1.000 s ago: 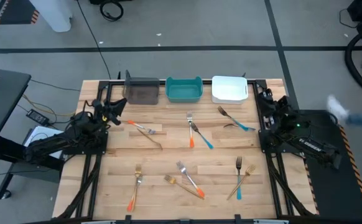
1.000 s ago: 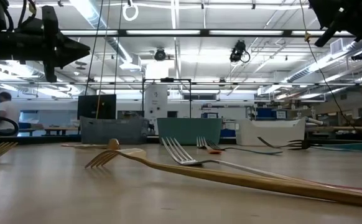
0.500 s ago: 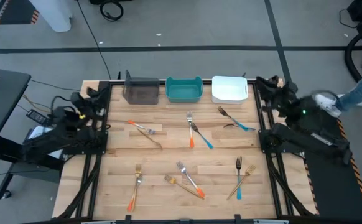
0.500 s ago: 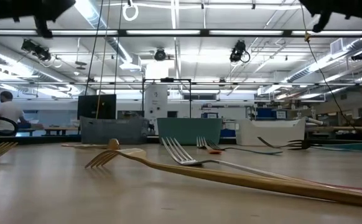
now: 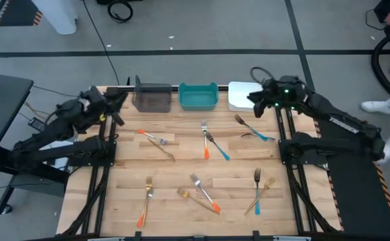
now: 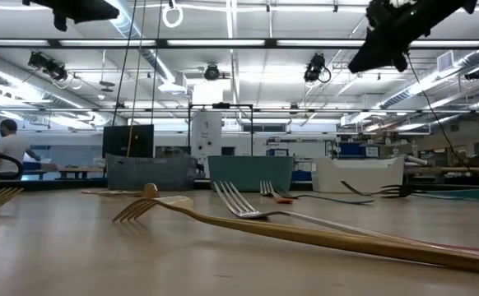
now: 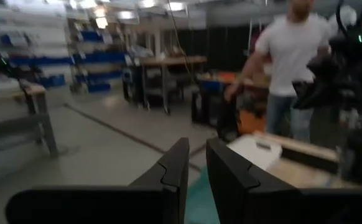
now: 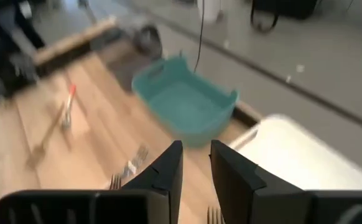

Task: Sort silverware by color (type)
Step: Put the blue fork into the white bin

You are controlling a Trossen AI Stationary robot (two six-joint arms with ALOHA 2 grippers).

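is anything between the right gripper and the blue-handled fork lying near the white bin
Nothing visible. The right gripper hangs over the white bin's edge, holding nothing. The blue-handled fork lies on bare table just in front, crossing no other fork.

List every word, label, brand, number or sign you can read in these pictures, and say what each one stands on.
None can be read.
White lettering on the right arm's link, high view: too small to read.
Grey bin, teal bin, white bin: no markings visible.
Forks: no markings visible.
Signs and shelf labels in the room behind the table, low view: too small or blurred to read.
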